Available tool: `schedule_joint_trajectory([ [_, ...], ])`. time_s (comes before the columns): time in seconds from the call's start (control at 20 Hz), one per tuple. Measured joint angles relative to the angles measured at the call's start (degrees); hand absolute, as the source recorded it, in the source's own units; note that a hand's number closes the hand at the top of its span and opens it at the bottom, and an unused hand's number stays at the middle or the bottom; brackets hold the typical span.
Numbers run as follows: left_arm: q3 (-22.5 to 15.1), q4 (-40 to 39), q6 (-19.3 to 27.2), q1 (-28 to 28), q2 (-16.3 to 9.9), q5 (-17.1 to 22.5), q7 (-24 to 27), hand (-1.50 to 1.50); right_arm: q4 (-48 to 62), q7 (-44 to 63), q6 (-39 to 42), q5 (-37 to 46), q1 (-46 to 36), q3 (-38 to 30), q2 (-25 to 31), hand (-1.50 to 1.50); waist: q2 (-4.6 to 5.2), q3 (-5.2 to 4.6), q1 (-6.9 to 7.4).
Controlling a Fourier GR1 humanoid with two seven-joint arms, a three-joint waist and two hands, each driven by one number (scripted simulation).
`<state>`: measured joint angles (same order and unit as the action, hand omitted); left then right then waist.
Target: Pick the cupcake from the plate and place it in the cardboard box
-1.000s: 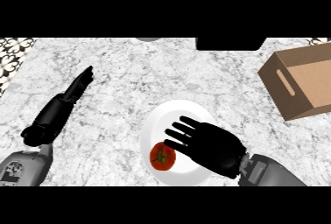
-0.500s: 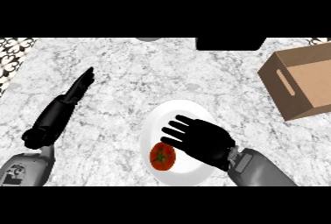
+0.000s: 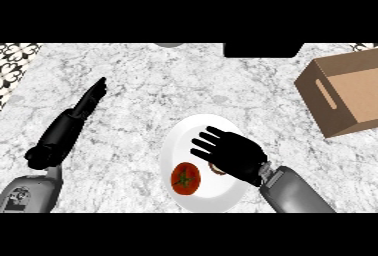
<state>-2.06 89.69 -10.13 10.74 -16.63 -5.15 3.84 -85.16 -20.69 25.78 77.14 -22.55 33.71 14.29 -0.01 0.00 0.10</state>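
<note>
A white plate (image 3: 184, 137) lies on the marble counter near the front. On it sits a red round thing with a green top (image 3: 186, 178). Just right of that, a small brown piece (image 3: 216, 169), probably the cupcake, peeks out from under my right hand (image 3: 235, 154). The hand hovers over the plate with its fingers spread and open, hiding most of the brown piece. The open cardboard box (image 3: 347, 95) stands at the right edge, well away from the hand. My left hand (image 3: 85, 102) rests open at the left, fingers straight and pointing away.
A black object (image 3: 262, 49) sits at the counter's far edge, with a grey round thing (image 3: 170, 45) to its left. Patterned tiles (image 3: 15, 62) border the top left corner. Bare marble (image 3: 258, 90) lies between plate and box.
My right hand has shifted slightly over the plate and turned at the wrist, and a brown piece now shows under its palm. The left arm has not moved.
</note>
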Motion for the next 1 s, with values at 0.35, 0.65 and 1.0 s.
schedule_joint_trajectory([
  [0.35, 1.2, 0.0, -1.0, 0.6, 1.3, -1.0, -0.1, 0.00, 6.9, -4.5, -2.8, 2.7, -1.0, -2.3, -1.7, 1.50, 0.02, 0.00, 0.08],
  [0.65, 1.6, -0.7, -1.4, 1.1, 1.9, -1.9, 0.0, 0.00, 11.0, -9.2, -10.4, 4.4, -1.7, -1.4, -4.4, 1.50, -0.01, -0.06, 0.09],
  [1.0, 3.4, -2.2, -2.9, 1.8, 1.4, -1.8, 0.9, 0.00, 12.3, -14.0, -18.0, 4.8, -1.7, -3.1, -6.3, 1.50, -0.05, -0.08, -0.06],
])
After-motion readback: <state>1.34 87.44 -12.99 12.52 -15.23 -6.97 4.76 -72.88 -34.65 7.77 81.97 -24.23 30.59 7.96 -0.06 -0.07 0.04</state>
